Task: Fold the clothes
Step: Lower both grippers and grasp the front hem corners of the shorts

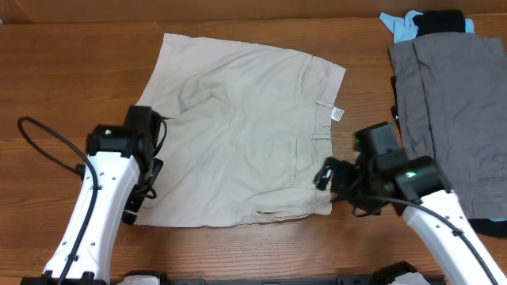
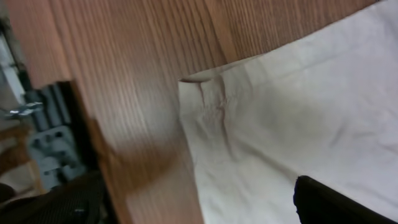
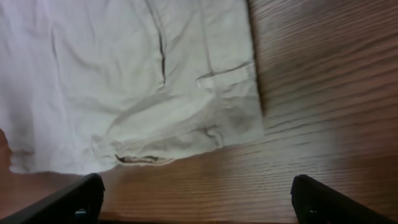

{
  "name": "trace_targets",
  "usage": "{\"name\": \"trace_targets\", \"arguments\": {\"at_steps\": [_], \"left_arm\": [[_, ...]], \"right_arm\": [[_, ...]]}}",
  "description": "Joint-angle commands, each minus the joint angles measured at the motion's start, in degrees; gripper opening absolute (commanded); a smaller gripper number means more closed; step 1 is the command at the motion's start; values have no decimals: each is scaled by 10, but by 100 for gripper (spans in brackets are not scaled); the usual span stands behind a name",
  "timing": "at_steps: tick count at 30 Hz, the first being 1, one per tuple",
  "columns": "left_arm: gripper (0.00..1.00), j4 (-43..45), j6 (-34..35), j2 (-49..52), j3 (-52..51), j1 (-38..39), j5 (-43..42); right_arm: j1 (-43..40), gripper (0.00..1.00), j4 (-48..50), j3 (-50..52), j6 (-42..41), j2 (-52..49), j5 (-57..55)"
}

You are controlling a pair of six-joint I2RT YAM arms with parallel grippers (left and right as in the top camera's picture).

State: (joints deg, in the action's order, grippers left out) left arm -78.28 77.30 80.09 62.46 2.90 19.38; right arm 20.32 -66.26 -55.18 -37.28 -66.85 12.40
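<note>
Lying spread and nearly flat on the wooden surface (image 1: 71, 71), the khaki shorts (image 1: 238, 127) take the middle of it. Their waistband (image 1: 317, 119) and its small white label (image 1: 337, 114) are on the side toward the right arm. They look smoothed but not yet folded, so I judge that the fold is about to begin.

The left gripper (image 1: 145, 186) hangs over the near corner of the shorts on the hem side. Its jaws stand wide apart with nothing between them, and the left wrist view shows that corner just under them. The right gripper (image 1: 326, 176) stands at the near corner on the waistband side, jaws also parted and empty, over bare wood just beside the cloth edge. Placed so, each arm can probably pinch one near corner and carry it over toward the far edge.

Beyond the waistband side of the shorts lies a grey garment (image 1: 451, 111), apart from them, so it should not be caught.
</note>
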Motion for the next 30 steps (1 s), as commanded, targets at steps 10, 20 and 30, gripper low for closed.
{"name": "trace_targets", "arguments": {"at_steps": [10,20,30], "left_arm": [[89,245,-105,-11,-189,-65,-29],[79,331,-129,-11,-253,-65,-28],[9,415,-130,-10,-319,-73,-14]], "right_arm": [[97,97,15,4,-38,-64,-48],[97,97,12,5,-48,-79,-51],[97,96,17,7,-67,-79,-51]]}}
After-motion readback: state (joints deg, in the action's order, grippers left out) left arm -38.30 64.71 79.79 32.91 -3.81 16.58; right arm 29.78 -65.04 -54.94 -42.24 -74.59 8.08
